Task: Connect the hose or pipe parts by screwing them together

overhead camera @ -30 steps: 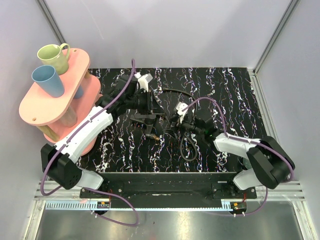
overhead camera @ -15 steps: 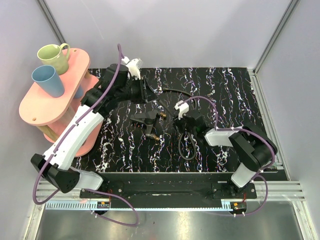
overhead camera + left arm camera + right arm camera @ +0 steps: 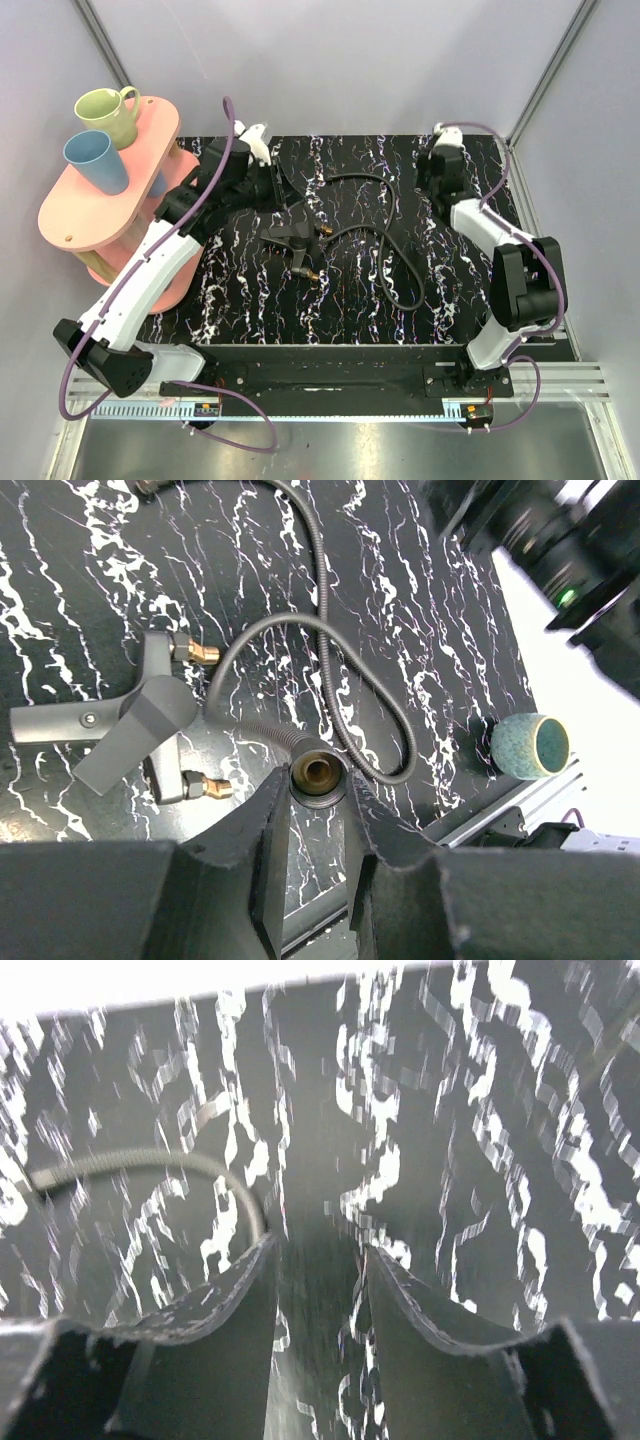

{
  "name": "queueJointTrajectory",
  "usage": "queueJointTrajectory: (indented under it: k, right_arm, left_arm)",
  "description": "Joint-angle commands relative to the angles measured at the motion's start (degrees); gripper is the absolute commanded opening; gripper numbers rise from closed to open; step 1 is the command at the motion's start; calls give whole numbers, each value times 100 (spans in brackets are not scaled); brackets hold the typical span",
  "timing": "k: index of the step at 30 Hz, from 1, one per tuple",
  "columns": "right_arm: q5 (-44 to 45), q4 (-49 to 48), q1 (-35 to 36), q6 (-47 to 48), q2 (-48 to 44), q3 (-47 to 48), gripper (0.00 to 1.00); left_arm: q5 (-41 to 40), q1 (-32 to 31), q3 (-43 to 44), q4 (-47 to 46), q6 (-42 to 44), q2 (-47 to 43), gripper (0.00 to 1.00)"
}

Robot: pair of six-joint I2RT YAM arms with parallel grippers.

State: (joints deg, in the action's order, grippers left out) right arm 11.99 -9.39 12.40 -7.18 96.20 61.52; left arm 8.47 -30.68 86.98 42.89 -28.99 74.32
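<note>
My left gripper (image 3: 318, 792) is shut on the brass-lined end nut of the black hose (image 3: 318, 772), holding it above the table. It hangs at the back left (image 3: 277, 188). The hose (image 3: 388, 250) trails from there in loops across the middle of the table. The dark grey forked fitting (image 3: 290, 238) lies flat just in front of the left gripper, both brass threaded tips (image 3: 196, 652) bare and pointing right. My right gripper (image 3: 437, 172) is at the back right, far from both parts. In the blurred right wrist view it (image 3: 318, 1255) is open and empty, with hose (image 3: 150, 1163) to its left.
A pink two-level stand (image 3: 95, 205) at the left carries a green mug (image 3: 108, 112) and a blue cup (image 3: 95, 160). A teal cup (image 3: 530, 747) lies beside the table edge in the left wrist view. White walls close in the back and sides.
The right arm swung from the table's middle to the back right, leaving the hose behind. The left gripper drew back and left with the hose end, and the hose spread out.
</note>
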Motion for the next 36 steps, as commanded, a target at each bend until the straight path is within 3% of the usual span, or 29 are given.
queueJointTrajectory:
  k: [1,2,5,6,8,9,12,17,24,32,36]
  right_arm:
    - [550,578,-106,129,74,1291,50]
    - [472,605,-133,147,91,1388,51]
    - [-1420,474,-142,480,-92,1276,59]
    - [-2811,-6,-142,542,-328,805,64]
    - [-4067,-911,-133,437,-654,101,71]
    - [-4960,-1969,-98,184,-917,-581,72]
    - [-5871,-3589,16,-352,-1252,-1490,72]
    - [-6366,-5220,481,-951,-1324,-2161,73]
    - [-6727,-7548,1220,-1917,-595,-2328,76]
    - [-6631,-7718,1704,-1620,-506,-2381,73]
    - [-6587,-7727,1792,-1541,-603,-2451,66]
  left_arm:
    - [550,9,-435,-860,-220,-155,0]
    - [629,9,-532,-940,-238,-190,0]
    - [788,9,-787,-1002,-239,-208,0]
    - [840,0,-866,-1011,-221,-217,0]
    - [911,18,-919,-985,-168,-234,0]
    - [963,18,-954,-985,-159,-252,0]
    - [1182,18,-1007,-985,-115,-269,0]
    - [1666,18,-1200,-1107,-203,-331,0]
    - [1956,18,-1613,-1406,-370,-472,0]
    - [2010,18,-1825,-1653,-625,-551,0]
    - [2018,18,-1930,-1784,-748,-594,0]
